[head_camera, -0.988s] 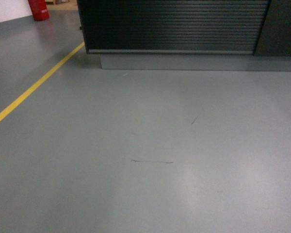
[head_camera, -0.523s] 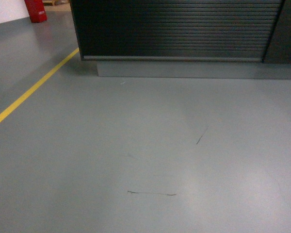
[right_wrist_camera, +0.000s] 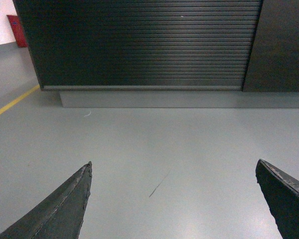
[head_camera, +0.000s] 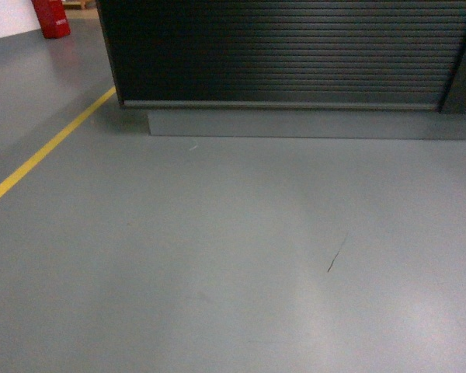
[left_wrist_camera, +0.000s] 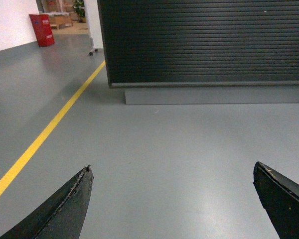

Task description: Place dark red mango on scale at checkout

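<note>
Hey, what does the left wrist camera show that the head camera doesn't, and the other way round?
Only the left wrist view shows the open left claw with nothing between its fingers, and cardboard boxes beyond the red bin. Unlike the left wrist view, the head view shows a short dark scuff on the floor. Both show the checkout and its ribbed front, the yellow floor line, and the red bin. No mango or scale appears in either.

Checkout [head_camera: 279, 54] top is running off frame in all views; red bin [left_wrist_camera: 42, 30], far ahead and left of left gripper [left_wrist_camera: 172, 199], is showing whole in the left wrist view.
</note>
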### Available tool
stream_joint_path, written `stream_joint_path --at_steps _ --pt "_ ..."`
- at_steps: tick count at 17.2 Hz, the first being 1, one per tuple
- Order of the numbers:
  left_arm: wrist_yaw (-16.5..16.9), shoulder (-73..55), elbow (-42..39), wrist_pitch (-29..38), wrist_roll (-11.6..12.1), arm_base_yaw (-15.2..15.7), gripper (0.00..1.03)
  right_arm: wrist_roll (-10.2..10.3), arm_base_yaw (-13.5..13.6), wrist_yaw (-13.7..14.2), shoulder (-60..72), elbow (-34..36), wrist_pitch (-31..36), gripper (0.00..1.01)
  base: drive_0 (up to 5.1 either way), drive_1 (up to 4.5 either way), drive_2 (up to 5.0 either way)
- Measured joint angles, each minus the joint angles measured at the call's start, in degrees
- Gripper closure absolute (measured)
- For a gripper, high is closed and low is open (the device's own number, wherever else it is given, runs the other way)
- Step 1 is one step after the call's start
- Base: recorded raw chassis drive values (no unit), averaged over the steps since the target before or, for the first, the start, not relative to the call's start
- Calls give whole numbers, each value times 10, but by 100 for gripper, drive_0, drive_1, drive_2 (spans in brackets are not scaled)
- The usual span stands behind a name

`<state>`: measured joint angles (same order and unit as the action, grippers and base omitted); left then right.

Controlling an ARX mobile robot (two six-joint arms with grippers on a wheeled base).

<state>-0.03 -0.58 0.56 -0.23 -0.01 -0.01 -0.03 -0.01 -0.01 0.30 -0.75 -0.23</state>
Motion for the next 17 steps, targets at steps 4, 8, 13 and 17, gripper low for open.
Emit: stream_joint_path --at_steps 4,8,13,17 --pt "0 0 0 0 0 0 5 0 0 0 0 0 0 3 -9 424 -442" --pt "0 0 0 0 0 0 5 0 0 0 0 0 -2 3 -7 426 -441" --pt "0 0 0 -1 0 0 5 0 0 0 0 0 0 3 -2 431 -436" --pt "0 0 0 -1 0 0 5 0 0 0 0 0 -1 3 7 440 -426"
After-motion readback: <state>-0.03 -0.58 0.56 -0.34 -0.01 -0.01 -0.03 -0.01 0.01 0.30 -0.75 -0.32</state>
